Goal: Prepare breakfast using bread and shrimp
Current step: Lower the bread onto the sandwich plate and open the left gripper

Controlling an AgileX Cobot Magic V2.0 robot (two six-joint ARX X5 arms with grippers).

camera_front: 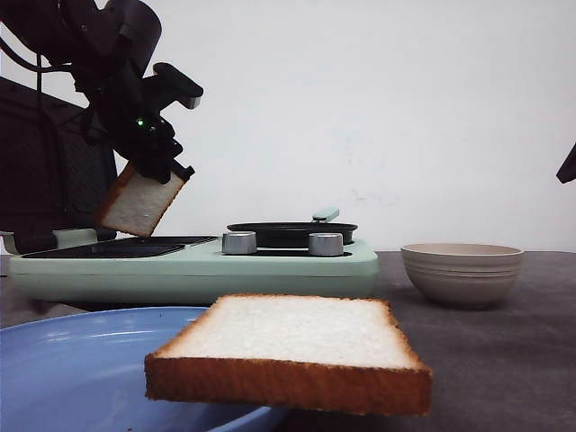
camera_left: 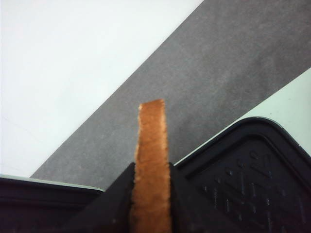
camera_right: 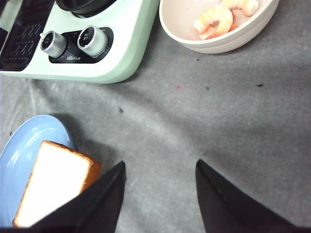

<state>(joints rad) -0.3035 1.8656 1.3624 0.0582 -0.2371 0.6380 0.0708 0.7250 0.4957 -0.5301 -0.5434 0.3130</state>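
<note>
Left arm (camera_front: 108, 63): matte black housings, rounded and bulky, with a black cable looping off it at the upper left; small green indicator light above the left gripper (camera_front: 162, 171).
Left gripper fingers (camera_left: 187, 201): black, wedge-shaped, smooth.
Right gripper fingers (camera_right: 228, 204): black, tapering, pointed tips.

left hand (camera_front: 155, 175) raised, clamped tight, right hand (camera_right: 160, 194) spread, empty

One bread slice (camera_front: 292, 346) is lying on the plate (camera_front: 63, 360) before the cooker (camera_front: 193, 265), the bowl (camera_front: 462, 272) sitting to its right.
</note>
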